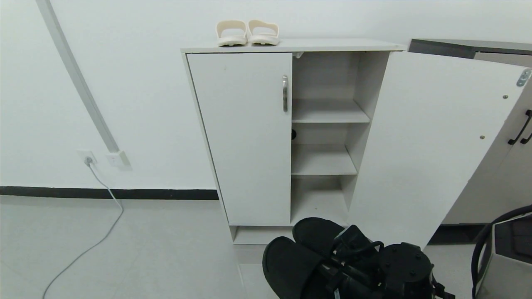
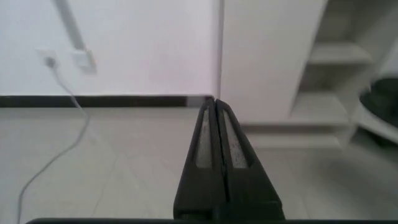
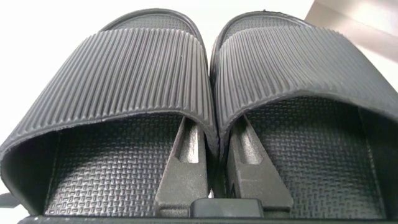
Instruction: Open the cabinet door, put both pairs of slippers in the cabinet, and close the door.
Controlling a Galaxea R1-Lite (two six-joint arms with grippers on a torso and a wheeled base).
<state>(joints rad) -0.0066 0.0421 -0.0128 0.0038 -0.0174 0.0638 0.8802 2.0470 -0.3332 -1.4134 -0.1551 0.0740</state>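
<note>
Black slippers hang low in the head view just before the cabinet, its right door open, cream slippers on top. Left wrist view: the left gripper is pressed together on nothing, above the floor. Right wrist view: the right gripper pinches the pair's touching inner walls, one finger inside each; likely light, soft, grippy rubber, so that hold suits.

Wall socket, trailing cable

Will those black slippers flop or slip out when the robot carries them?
Probably not floppy: the black slippers hold their arched straps while pinched by the right end effector. Their ribbed, bumpy surface likely grips well. They are probably light, since one pinch carries both.
</note>
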